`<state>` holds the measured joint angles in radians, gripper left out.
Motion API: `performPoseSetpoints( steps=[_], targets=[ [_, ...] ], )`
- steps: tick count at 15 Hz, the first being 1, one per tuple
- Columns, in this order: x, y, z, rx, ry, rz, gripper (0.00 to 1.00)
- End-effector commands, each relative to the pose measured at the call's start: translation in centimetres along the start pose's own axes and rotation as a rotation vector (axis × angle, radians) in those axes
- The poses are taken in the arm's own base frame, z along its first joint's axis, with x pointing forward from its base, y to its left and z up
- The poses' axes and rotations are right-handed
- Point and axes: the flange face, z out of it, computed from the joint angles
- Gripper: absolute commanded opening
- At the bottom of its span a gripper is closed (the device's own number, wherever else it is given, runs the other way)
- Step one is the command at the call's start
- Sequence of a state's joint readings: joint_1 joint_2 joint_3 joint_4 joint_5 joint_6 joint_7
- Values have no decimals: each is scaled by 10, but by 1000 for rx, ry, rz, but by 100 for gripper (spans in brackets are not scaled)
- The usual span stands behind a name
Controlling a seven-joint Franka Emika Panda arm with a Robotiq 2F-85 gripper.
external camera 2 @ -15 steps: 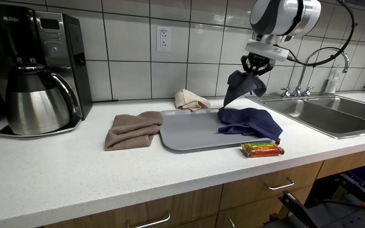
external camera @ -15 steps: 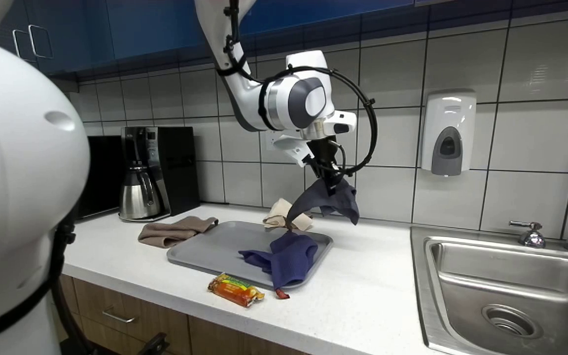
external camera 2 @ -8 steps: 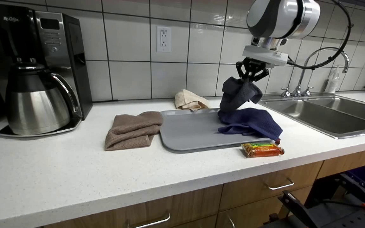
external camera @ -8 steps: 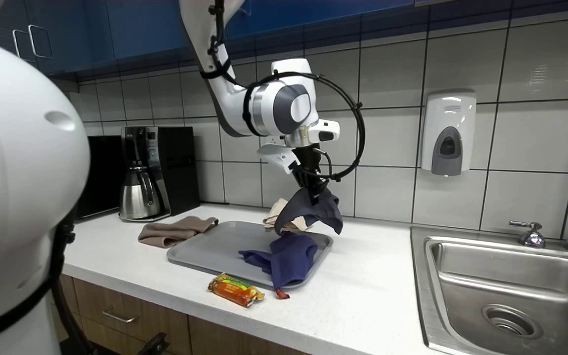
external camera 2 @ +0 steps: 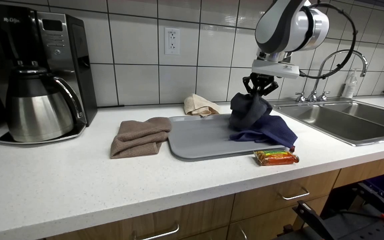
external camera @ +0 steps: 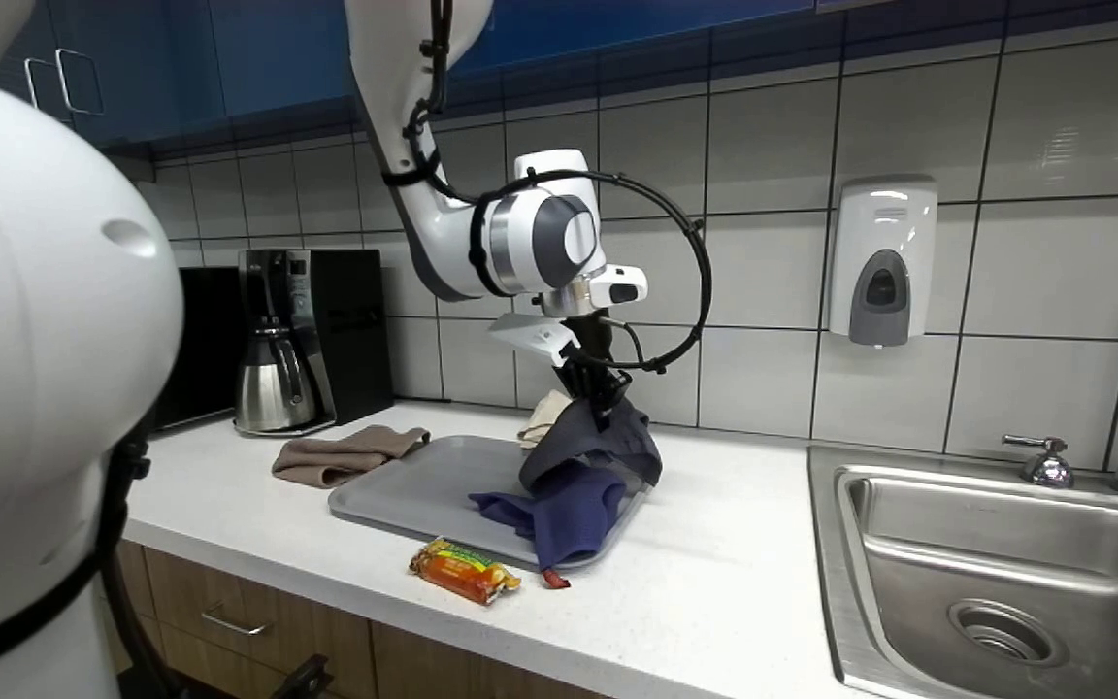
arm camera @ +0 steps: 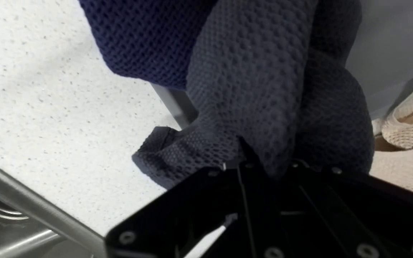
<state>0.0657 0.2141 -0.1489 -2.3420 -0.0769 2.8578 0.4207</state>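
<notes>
Your gripper [external camera 2: 258, 92] points down above the end of the tray [external camera 2: 197, 140] nearest the sink [external camera: 1005, 524], and its jaws are drawn almost together. You have a bunched pinch of the dark gray cloth [external camera 2: 249, 111] in them; the rest of it droops below in loose folds. In the wrist view you see one corner of it poking out past the tray's rim, over the speckled white counter [arm camera: 48, 89].

The lower folds overlap the navy cloth [external camera 2: 275, 128] in both exterior views, but you cannot tell how much of their weight rests on it or on the tray. The navy cloth lies crumpled on that same end, with one corner hanging over the front rim. By that corner a small red piece [external camera: 555, 580] shows on the counter, and near it, in front of the tray, lies an orange snack packet [external camera 2: 276, 158] with a yellow-green label.

Behind the tray, close to the tiled wall [external camera 2: 178, 80], you find the beige cloth [external camera 2: 200, 105]. At the end away from the sink, the brown cloth [external camera 2: 140, 138] lies folded against the rim. Beyond it stands the coffee maker [external camera 2: 57, 63] with its steel carafe [external camera 2: 40, 115]. On the sink side, a white soap dispenser [external camera: 884, 218] hangs on the wall.
</notes>
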Motion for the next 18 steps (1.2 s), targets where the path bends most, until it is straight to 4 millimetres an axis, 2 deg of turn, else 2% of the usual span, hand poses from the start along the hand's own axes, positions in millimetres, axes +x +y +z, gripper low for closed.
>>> performPoseSetpoints(
  steps=[1,5,9,10,11,13,18],
  targets=[
    [-2,-17,10,-38,-1,-64,2],
    [-6,-28,24,-69,-3,-113,2],
    [-3,-30,38,-98,-4,-117,2],
    [-3,-30,40,-103,-7,-117,11],
    [-3,-30,41,-107,-11,-120,36],
    [-2,-29,38,-104,-6,-122,41],
    [-1,-23,24,-92,9,-133,77]
  ],
)
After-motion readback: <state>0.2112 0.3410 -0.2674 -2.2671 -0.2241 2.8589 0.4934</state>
